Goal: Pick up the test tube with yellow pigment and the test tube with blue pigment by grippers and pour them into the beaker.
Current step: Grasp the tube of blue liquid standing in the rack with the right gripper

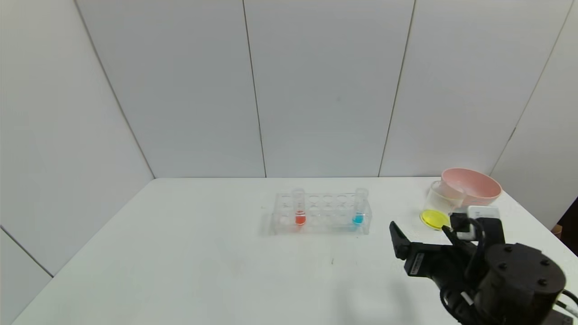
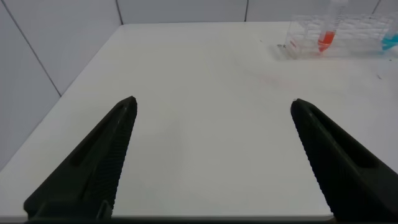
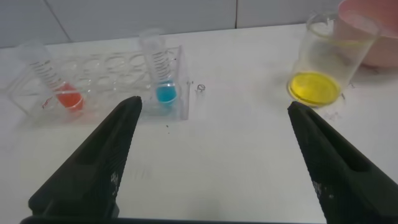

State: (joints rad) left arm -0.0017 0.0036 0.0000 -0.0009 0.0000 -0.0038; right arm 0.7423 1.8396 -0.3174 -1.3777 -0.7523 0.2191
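Right gripper [image 3: 211, 155]: its two black fingers [image 3: 93, 168] are spread wide with nothing between them. In the head view this gripper [image 1: 422, 246] hovers above the white table [image 1: 203, 271] at its near right, pointing toward the rack and the beaker.

Left gripper [image 2: 211, 155]: its fingers [image 2: 93, 162] are likewise spread wide and hold nothing. It hangs over bare table on the left side, well apart from the rack, which shows far off in its wrist view; the left arm itself does not show in the head view.

Clear tube rack [image 1: 321, 213]: it stands at mid-table, ahead and to the left of the right gripper. The test tube with blue pigment [image 1: 359, 206] stands upright in a hole near the rack's right end, with cyan liquid at its bottom. A red-orange tube [image 1: 299, 206] stands upright nearer the rack's left end.

Beaker [image 1: 441, 204]: a clear cup to the right of the rack, just beside and in front of the pink bowl [image 1: 472, 185]; whether the two touch cannot be told. A layer of yellow liquid [image 3: 314, 88] lies at its bottom. The test tube with yellow pigment is not seen in any view.
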